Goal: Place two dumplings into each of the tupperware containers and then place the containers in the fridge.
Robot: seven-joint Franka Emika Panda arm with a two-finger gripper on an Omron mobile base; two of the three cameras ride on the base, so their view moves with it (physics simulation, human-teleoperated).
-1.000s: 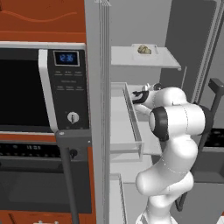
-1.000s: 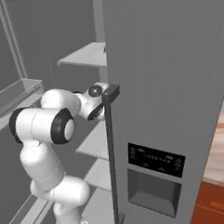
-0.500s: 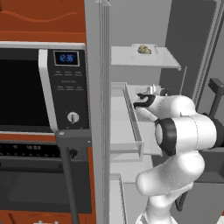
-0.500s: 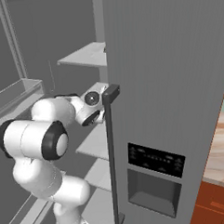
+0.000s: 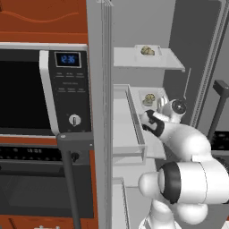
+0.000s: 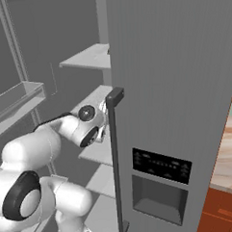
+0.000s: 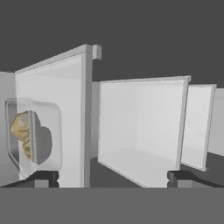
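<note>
Left base view showed both tupperware containers [image 5: 147, 50] holding dumplings [image 5: 149, 98] on fridge [image 5: 147, 67] shelves; my gripper [image 7: 107, 177] was spread, empty—task nearly finished.

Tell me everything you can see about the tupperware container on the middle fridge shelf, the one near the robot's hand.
The lower tupperware container is a shallow, pale, translucent rectangular tray with low walls and rounded corners. It lies flat on the middle shelf inside the open fridge, holding lumpy tan-olive dumplings; their count is unclear. In the hand view it sits at the left edge, contents showing through its wall. The gripper is open beside it, apparently not touching.
</note>
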